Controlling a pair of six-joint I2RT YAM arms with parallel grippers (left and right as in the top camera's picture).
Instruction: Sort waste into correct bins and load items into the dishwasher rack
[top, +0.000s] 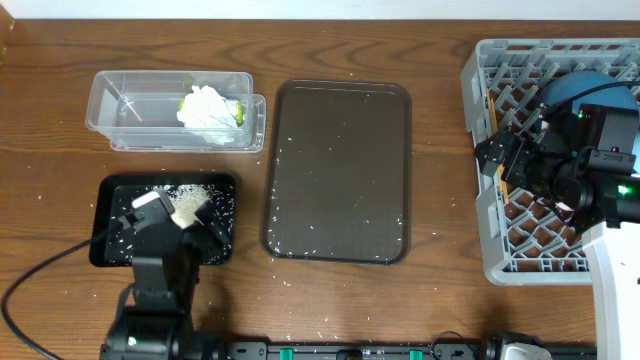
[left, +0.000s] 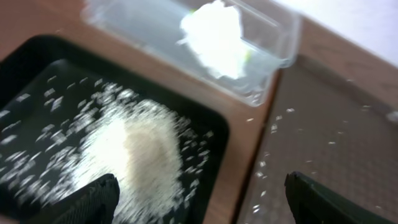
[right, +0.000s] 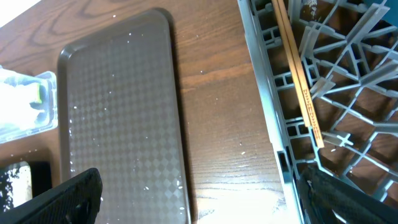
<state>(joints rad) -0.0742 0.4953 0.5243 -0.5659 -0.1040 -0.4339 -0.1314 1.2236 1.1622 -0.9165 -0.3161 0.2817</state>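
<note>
Rice (left: 140, 155) lies heaped in the black tray (left: 37, 56), with stray grains on the table (top: 440, 60) and the brown tray (top: 335, 170). The tissue (top: 205, 105) and wrapper (top: 238, 112) sit in the tub (top: 120, 100). The left gripper (left: 199, 202) hangs over the black tray, jaws wide apart, holding nothing. The right gripper (right: 205, 199) hovers at the left edge of the rack (top: 500, 255), jaws spread wide and empty. Chopsticks (right: 298, 74) and the blue dish (top: 570, 88) are in the rack.

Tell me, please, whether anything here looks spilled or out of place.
Yes: stray rice grains dot the brown tray and the table around it, outside the black tray that holds the rice heap.
</note>
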